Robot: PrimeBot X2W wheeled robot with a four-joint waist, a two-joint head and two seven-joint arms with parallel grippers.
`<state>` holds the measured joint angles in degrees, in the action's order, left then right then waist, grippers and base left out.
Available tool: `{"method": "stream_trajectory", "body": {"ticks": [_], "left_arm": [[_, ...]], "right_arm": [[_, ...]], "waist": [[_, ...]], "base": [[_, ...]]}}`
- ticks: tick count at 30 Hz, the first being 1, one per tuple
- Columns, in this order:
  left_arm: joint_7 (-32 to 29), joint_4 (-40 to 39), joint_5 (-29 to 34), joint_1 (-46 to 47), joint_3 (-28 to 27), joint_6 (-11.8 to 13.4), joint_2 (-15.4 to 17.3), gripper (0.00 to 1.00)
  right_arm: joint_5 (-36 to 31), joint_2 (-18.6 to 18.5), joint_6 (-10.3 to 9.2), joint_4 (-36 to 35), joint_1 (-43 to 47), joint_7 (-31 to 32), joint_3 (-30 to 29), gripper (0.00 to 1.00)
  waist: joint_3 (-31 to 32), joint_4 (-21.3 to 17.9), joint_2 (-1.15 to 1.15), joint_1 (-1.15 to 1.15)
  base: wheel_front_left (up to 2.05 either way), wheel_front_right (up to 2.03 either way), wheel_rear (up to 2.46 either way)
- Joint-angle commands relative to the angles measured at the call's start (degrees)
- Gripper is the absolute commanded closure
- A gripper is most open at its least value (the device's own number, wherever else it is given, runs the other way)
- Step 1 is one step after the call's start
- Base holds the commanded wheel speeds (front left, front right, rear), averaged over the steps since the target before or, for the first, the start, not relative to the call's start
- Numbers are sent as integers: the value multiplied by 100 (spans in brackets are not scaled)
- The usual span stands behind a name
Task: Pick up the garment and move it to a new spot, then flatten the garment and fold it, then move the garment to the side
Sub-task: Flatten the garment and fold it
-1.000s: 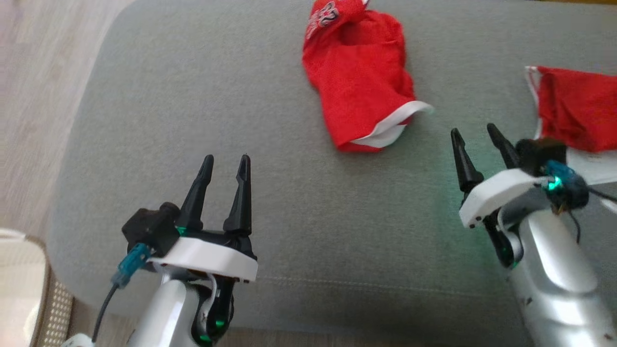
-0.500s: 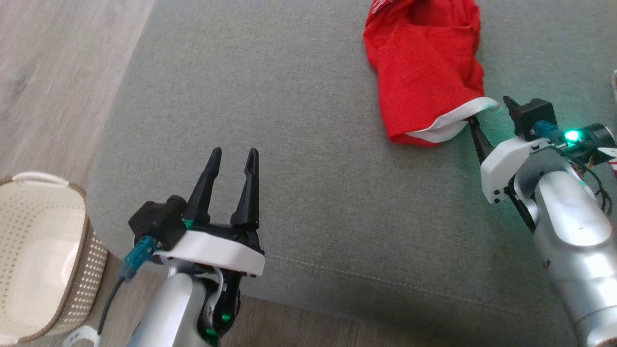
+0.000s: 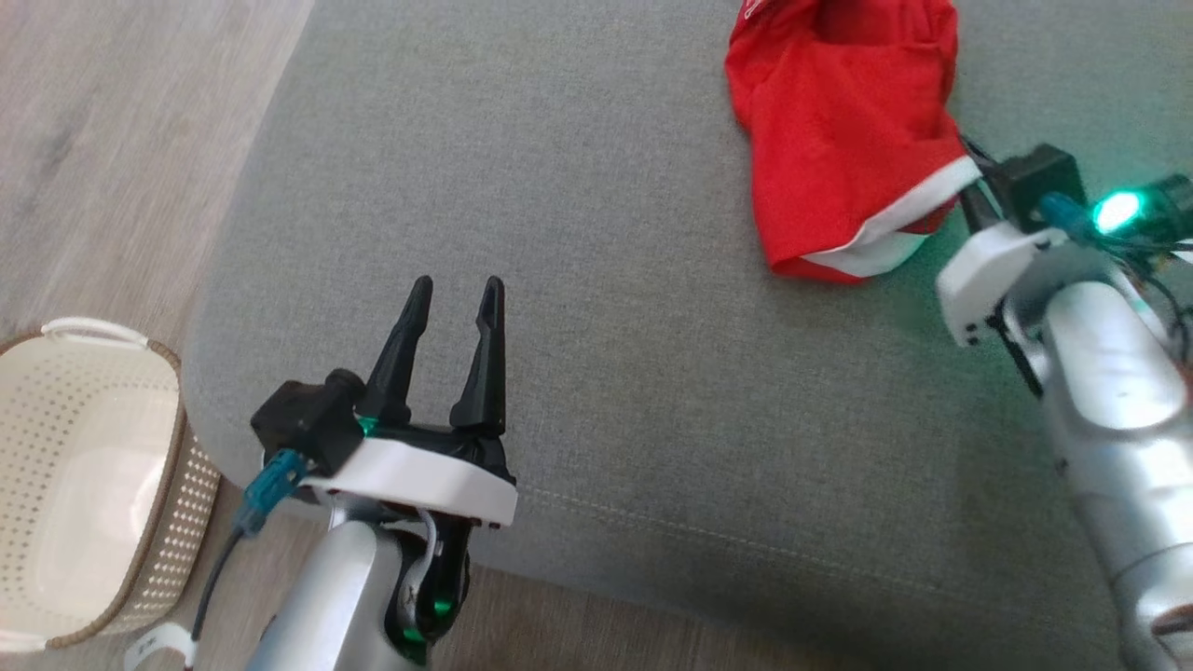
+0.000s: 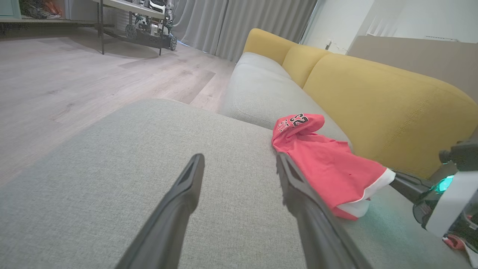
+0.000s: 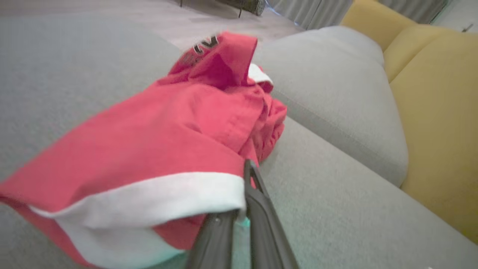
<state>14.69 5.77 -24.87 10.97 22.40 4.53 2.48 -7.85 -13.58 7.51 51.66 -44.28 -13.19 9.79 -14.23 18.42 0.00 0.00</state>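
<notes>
Right gripper (image 3: 972, 194) is pinched tight on the white hem (image 3: 885, 238) of the red garment (image 3: 839, 130), both fingers together with the band caught between them (in the right wrist view the cloth drapes over the near finger). The garment lies crumpled at the far side of the grey seat cushion (image 3: 606, 233), close to the yellow backrest (image 4: 373, 104), and its hem end looks a little lifted. Left gripper (image 3: 457, 284) hangs with fingers spread and nothing in it, well apart from the garment, near the cushion's front edge.

Now comes the lift, I'd say. Best to rise straight up first, so the bunched end peels off the cushion rather than dragging. Go gently, because a pinch on one hem corner could slip. Then carry it toward the bare middle of the cushion, low enough that the tail lands first and spreads.
</notes>
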Motion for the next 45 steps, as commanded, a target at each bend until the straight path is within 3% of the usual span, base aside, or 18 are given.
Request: {"method": "stream_trajectory", "body": {"ticks": [1, 7, 12, 18, 23, 34, 39, 43, 44, 45], "left_arm": [[30, -160, -14, 134, -176, 6, 40, 0], [30, -109, -24, 88, -169, 0, 40, 0], [30, -64, -10, -29, -195, -10, 40, 0], [30, -93, 10, -159, -304, -8, 40, 0], [30, -146, -54, -203, -346, -1, 40, 0], [30, -185, 6, -40, -337, -18, 40, 0], [30, -182, 3, 50, -284, -22, 40, 0], [30, -195, -6, 108, -265, -12, 40, 0], [30, -190, -6, 115, -260, -17, 40, 0], [30, -179, -2, 126, -257, -21, 40, 0]], "right_arm": [[-79, 207, -2, -281, -212, -108, 115, 100], [1, 621, -2, -606, -535, -169, 471, 100], [608, 935, -2, -1218, -1047, -178, 914, 100], [1109, 1013, -2, -1965, -1360, -180, 678, 100], [821, 711, -2, -1703, -1015, -180, 66, 100], [-331, -430, -2, -663, -118, -180, -1143, 100], [-904, -506, -2, -269, -74, -176, -1544, 100], [-1086, -358, -2, 97, -61, -92, -1596, 100], [-1100, -315, -2, 203, -64, -61, -1542, 26], [-1099, -270, -2, 355, -102, -44, -1463, 0]], "waist": [[75, -26, 0, 0], [300, -54, 0, 0], [534, -39, 0, 0], [627, -41, 0, 0], [576, -92, 0, 0], [318, -412, 0, 0], [213, -535, 0, 0], [159, -592, 0, 0], [153, -603, 0, 0], [146, -629, 0, 0]], "base": [[0, 0, 0], [0, 0, 0], [0, 0, 0], [0, 0, 0], [0, 0, 0], [0, 0, 0], [0, 0, 0], [0, 0, 0], [0, 0, 0], [0, 0, 0]]}}
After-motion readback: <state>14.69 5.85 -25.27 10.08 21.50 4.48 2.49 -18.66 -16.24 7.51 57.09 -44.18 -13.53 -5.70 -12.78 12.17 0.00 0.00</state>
